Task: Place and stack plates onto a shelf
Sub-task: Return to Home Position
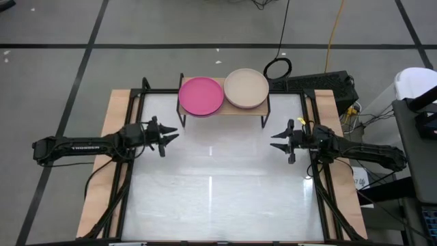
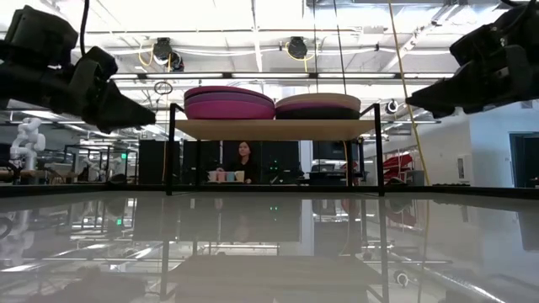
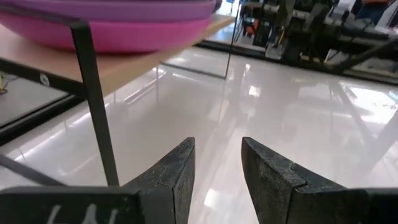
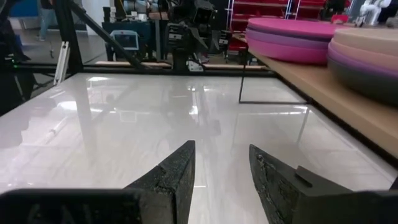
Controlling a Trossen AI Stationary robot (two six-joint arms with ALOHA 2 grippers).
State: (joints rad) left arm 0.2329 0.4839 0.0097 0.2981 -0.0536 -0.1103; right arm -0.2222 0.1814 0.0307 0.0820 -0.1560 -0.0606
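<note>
Two stacks of plates rest on the shelf's (image 1: 239, 109) wooden top board at the table's far edge. The left stack (image 1: 201, 96) has a magenta pink plate on top, with purple layers showing in the low view (image 2: 229, 103). The right stack (image 1: 246, 88) has a beige plate on top, with pink and dark grey layers below (image 2: 318, 107). My left gripper (image 1: 173, 136) is open and empty, above the table left of the shelf. My right gripper (image 1: 276, 141) is open and empty, right of the shelf.
The white glossy table top (image 1: 218, 184) lies between the two arms. The shelf's thin black legs (image 3: 93, 93) stand close to my left gripper. A black cable loop (image 1: 277, 67) lies behind the shelf. A person (image 2: 244, 162) sits in the room beyond the table.
</note>
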